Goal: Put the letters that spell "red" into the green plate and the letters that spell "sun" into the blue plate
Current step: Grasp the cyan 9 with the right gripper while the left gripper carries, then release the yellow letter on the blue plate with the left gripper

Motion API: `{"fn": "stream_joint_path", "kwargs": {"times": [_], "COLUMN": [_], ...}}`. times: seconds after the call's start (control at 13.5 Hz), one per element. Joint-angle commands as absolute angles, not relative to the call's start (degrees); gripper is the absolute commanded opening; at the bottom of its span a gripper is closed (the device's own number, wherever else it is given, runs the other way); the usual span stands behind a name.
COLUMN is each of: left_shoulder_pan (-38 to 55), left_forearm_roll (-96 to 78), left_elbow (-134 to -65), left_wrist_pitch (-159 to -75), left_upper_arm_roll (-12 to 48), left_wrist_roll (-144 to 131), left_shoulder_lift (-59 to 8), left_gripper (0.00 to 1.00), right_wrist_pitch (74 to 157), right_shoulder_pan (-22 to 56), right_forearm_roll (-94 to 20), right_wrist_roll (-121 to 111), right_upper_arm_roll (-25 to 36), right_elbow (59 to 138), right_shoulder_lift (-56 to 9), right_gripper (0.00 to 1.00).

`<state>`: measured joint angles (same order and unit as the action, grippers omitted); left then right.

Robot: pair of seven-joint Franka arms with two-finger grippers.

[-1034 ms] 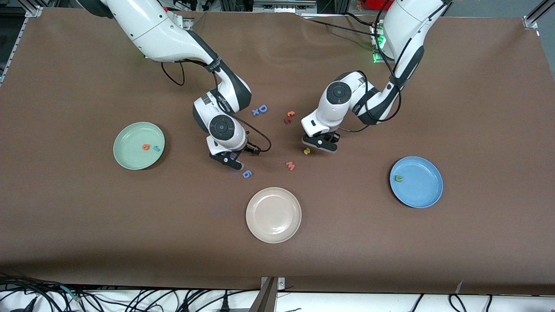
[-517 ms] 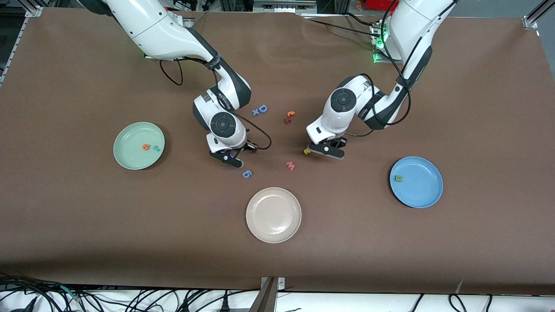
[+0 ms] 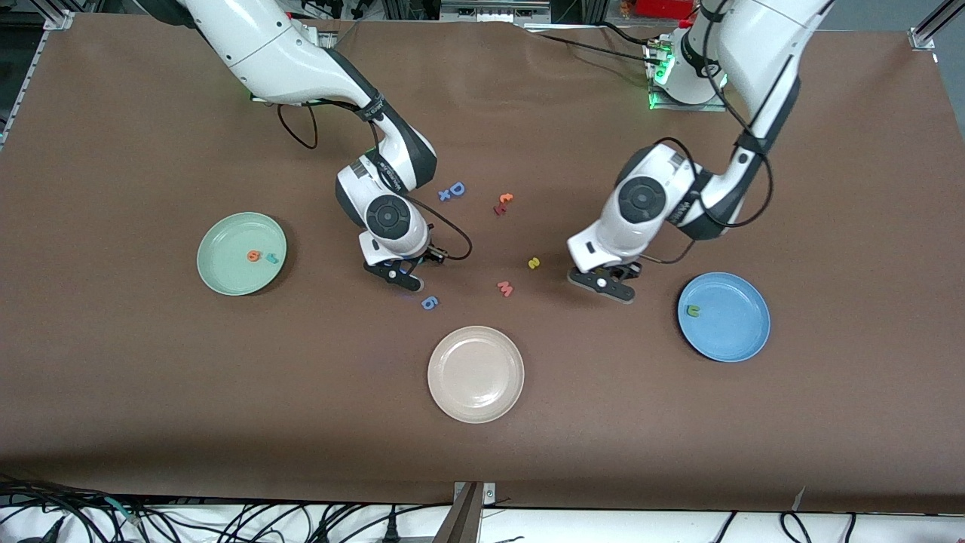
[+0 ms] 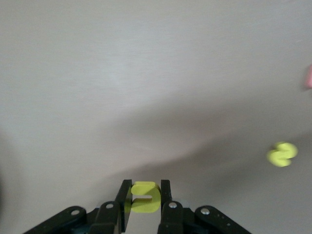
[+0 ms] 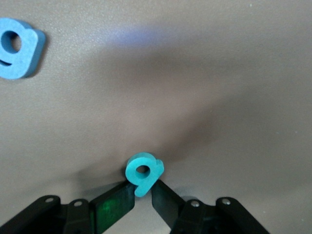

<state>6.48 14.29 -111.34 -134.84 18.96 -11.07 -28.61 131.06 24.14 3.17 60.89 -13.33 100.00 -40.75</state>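
Observation:
My left gripper (image 4: 145, 196) is shut on the yellow u (image 4: 145, 197); it hangs (image 3: 605, 286) over the table between the yellow s (image 3: 533, 262) and the blue plate (image 3: 735, 343). The olive n (image 3: 691, 309) lies in that plate. My right gripper (image 5: 143, 189) is shut on the stem of the teal d (image 5: 143, 171), low at the table (image 3: 401, 277) beside the periwinkle 6 (image 3: 429, 302). The green plate (image 3: 226, 279) at the right arm's end holds the orange e (image 3: 253, 256) and the teal r (image 3: 271, 259).
A cream-white plate (image 3: 475, 400) sits nearest the front camera at mid-table. A pink w (image 3: 505, 288) lies by the yellow s. A blue capital D with a small x (image 3: 452, 191) and an orange and red pair (image 3: 503, 204) lie farther from the camera.
The left arm has carried the yellow u away from the yellow s toward the blue plate. The right gripper's fingers have closed onto the teal d; that arm has stayed in place.

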Motion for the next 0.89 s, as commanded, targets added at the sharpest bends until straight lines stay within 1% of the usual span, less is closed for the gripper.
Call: {"fn": "stream_joint_path", "kwargs": {"times": [0.0, 0.15, 0.44, 0.59, 0.74, 0.81], "left_shoulder_pan": [2.0, -1.5, -8.3, -10.8, -12.2, -12.8], "left_forearm_roll": [12.2, 12.2, 12.1, 12.1, 12.3, 12.3], "left_elbow": [-110.5, -108.6, -106.5, -105.3, -103.7, -102.9], "left_wrist_pitch": [-130.5, -127.4, -125.9, -125.2, -125.1, -125.1], "left_upper_arm_roll": [19.9, 19.8, 19.7, 19.7, 19.4, 19.2], "left_wrist_roll": [-1.7, 5.2, 19.6, 24.4, 26.9, 27.8], "left_shoulder_lift": [-26.7, -26.7, -27.2, -27.8, -29.2, -30.0], "left_gripper": [0.23, 0.23, 0.24, 0.25, 0.26, 0.29], "right_wrist_pitch": [131.4, 131.4, 131.1, 129.6, 129.2, 129.1], "right_shoulder_pan": [23.9, 23.9, 23.9, 23.8, 23.8, 23.7], "right_forearm_roll": [4.4, 4.3, 4.7, 7.4, 8.1, 9.3], "right_wrist_roll": [62.2, 62.2, 62.0, 61.8, 61.5, 61.5], "right_upper_arm_roll": [-13.8, -13.8, -13.8, -13.7, -13.7, -13.7], "right_elbow": [101.7, 101.7, 101.8, 101.8, 101.8, 101.9], "right_shoulder_lift": [-40.0, -40.0, -39.9, -39.7, -39.7, -39.7], "right_gripper": [0.37, 0.51, 0.51, 0.51, 0.51, 0.51]}}
